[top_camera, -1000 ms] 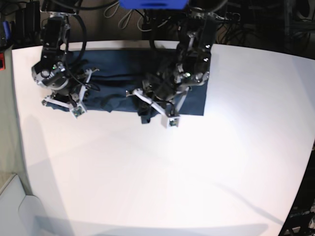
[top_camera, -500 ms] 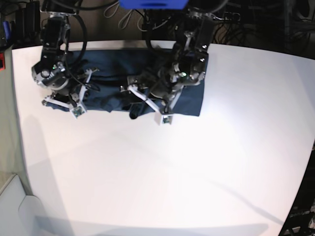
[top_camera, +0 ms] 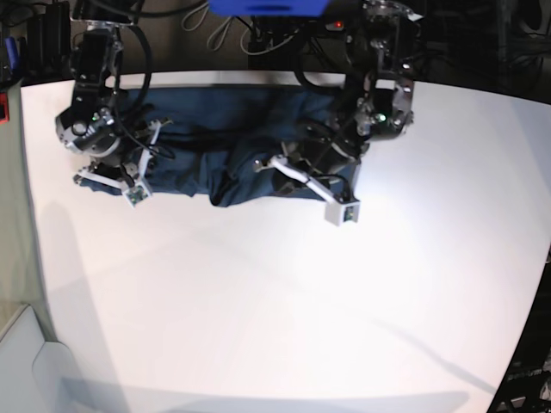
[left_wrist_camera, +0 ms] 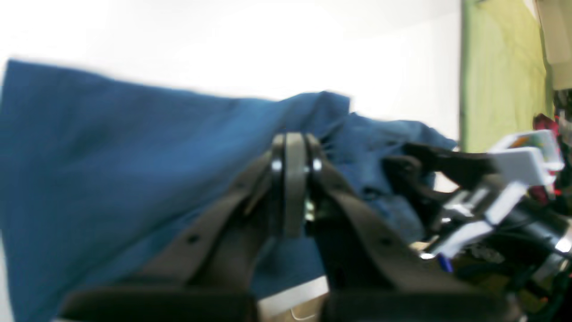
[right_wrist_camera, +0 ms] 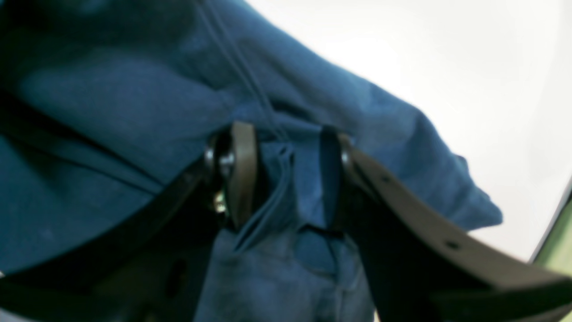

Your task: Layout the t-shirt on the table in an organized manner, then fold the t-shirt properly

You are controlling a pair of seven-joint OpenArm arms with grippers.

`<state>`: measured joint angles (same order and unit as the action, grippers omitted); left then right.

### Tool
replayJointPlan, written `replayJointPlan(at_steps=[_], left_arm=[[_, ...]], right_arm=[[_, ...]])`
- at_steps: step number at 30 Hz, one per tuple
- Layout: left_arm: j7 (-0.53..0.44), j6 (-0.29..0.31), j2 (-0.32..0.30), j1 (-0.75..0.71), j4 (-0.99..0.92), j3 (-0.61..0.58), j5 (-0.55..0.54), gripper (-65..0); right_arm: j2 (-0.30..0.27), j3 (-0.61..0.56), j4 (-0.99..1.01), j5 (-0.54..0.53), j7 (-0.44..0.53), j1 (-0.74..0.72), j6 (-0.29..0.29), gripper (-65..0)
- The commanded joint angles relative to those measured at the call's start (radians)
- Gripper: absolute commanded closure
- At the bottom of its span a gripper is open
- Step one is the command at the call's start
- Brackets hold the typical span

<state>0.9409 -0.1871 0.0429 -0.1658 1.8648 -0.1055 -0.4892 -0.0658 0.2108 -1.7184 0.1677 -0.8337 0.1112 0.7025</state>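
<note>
Limp, light dark navy-blue cloth t-shirt, bunched on white table; grab hem corners. Left pincer together, whether on cloth: can't tell; right pincer part open over fold.

The right gripper hangs part open over bunched t-shirt cloth on the table.

The white bench is carrying one thing, a dark navy t-shirt, which is lying rumpled in a wide band along the far edge. The shirt's near border is bunching into folds, and the rest of the matte bench surface is showing bare.
</note>
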Motion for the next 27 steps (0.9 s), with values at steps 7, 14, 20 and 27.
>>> replayJointPlan(at_steps=[7, 14, 20, 27], left_arm=[[0.005, -0.013, -0.044, 0.01, -0.063, -0.009, 0.051, -0.2], [0.189, -0.007, -0.091, 0.084, -0.098, -0.316, 0.031, -0.2], [0.186, -0.007, -0.14, 0.128, 0.02, -0.426, -0.105, -0.2], [0.185, -0.007, -0.203, 0.093, 0.057, -0.227, -0.121, -0.2]], right_arm=[[-0.006, 0.002, -0.016, -0.007, 0.017, -0.012, -0.004, -24.7], [-0.006, 0.002, -0.016, -0.007, 0.017, -0.014, -0.004, -24.7], [-0.006, 0.002, -0.016, -0.007, 0.017, -0.014, -0.004, -24.7], [-0.007, 0.011, -0.024, -0.006, 0.007, -0.029, -0.004, -25.2]])
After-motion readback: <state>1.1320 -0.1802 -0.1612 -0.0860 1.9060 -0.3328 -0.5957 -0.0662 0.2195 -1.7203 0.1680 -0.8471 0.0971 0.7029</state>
